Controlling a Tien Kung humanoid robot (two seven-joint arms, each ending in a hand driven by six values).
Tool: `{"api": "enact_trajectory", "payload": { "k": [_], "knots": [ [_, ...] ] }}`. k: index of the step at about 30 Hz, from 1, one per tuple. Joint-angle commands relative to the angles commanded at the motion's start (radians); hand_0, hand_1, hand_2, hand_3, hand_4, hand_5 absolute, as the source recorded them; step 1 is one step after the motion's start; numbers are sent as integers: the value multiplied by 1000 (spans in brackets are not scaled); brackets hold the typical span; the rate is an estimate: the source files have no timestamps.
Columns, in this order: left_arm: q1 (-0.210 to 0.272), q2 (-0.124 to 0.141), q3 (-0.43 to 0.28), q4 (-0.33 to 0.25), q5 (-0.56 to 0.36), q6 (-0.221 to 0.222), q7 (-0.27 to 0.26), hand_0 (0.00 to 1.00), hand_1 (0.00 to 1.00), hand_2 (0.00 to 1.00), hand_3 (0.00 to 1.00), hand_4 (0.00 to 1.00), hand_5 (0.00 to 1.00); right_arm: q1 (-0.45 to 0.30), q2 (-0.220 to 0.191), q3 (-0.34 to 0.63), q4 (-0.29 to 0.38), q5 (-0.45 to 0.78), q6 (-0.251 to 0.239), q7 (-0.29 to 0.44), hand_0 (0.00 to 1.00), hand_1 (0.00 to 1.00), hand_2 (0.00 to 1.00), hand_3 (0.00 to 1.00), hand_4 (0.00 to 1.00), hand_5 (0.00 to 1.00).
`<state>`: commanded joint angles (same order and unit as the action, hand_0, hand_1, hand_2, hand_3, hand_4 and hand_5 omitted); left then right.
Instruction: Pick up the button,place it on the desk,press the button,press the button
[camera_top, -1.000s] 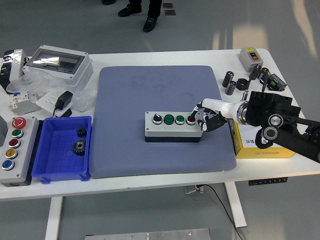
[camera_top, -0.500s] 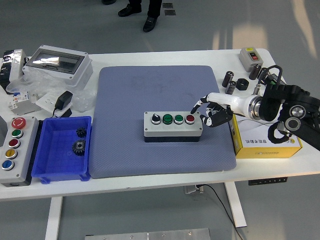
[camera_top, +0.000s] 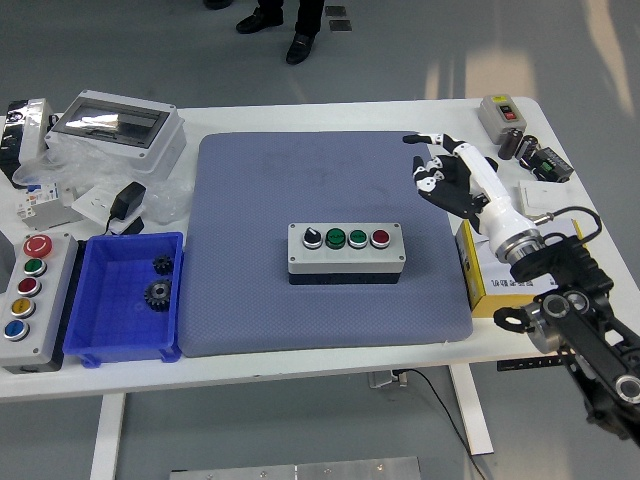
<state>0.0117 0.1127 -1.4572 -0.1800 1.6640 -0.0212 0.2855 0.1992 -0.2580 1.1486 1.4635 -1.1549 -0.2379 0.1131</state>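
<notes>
A grey button box (camera_top: 346, 250) with a black selector knob, two green buttons and a red button (camera_top: 380, 238) lies on the blue-grey mat (camera_top: 320, 180), near its middle front. My right hand (camera_top: 440, 170) is raised over the mat's far right corner, well away from the box, its fingers loosely curled and holding nothing. The right arm comes in from the lower right. My left arm is out of view.
A yellow carton (camera_top: 480, 275) lies right of the mat under my right arm. A blue bin (camera_top: 125, 300) with gears and a second button box (camera_top: 30, 285) are at the left. Small black parts (camera_top: 535, 160) and a grey switch box (camera_top: 500, 112) sit at the far right.
My right hand has left the red button end of the box, pulled back to the right and swung up toward the mat's far right corner. The box has stayed put.
</notes>
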Motion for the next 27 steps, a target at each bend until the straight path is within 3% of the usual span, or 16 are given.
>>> {"api": "enact_trajectory", "payload": {
  "k": [4, 5, 10, 11, 16, 17, 22, 23, 27],
  "knots": [
    [-3, -1, -2, 0, 1, 0, -4, 619, 549, 498, 576, 489, 198, -59, 12, 9, -53, 116, -67, 146, 196, 333, 579, 730, 548, 343],
    [-3, -1, -3, 0, 1, 1, -4, 619, 550, 500, 576, 490, 198, -65, 13, 10, -62, 142, -73, 179, 522, 587, 652, 695, 582, 385],
    [-1, -2, -4, 0, -2, 3, -4, 619, 550, 500, 576, 490, 198, -76, 19, 16, -88, 242, -87, 302, 522, 587, 652, 695, 582, 385],
    [0, -2, -4, 0, -4, 3, -4, 619, 550, 501, 576, 489, 197, -77, 19, 17, -93, 255, -89, 324, 744, 707, 726, 685, 628, 493],
    [0, -2, -3, 0, -5, 3, -4, 619, 550, 501, 576, 489, 197, -78, 22, 11, -116, 307, -87, 379, 744, 707, 726, 685, 628, 493],
    [0, -2, -3, 0, -6, 3, -4, 619, 549, 501, 576, 490, 197, -78, 22, 10, -118, 313, -87, 382, 823, 776, 786, 715, 753, 797],
    [0, 0, -5, 0, -4, 3, -6, 619, 549, 501, 576, 490, 197, -79, 19, 8, -132, 343, -79, 391, 823, 776, 786, 715, 753, 797],
    [0, 0, -6, 0, -4, 3, -6, 619, 549, 502, 576, 491, 198, -79, 19, 8, -134, 345, -78, 391, 837, 766, 745, 739, 861, 998],
    [-3, 2, -7, 0, 0, 2, -8, 619, 549, 502, 576, 491, 198, -80, 18, 15, -137, 350, -77, 389, 837, 766, 745, 739, 861, 998]
  ]
}}
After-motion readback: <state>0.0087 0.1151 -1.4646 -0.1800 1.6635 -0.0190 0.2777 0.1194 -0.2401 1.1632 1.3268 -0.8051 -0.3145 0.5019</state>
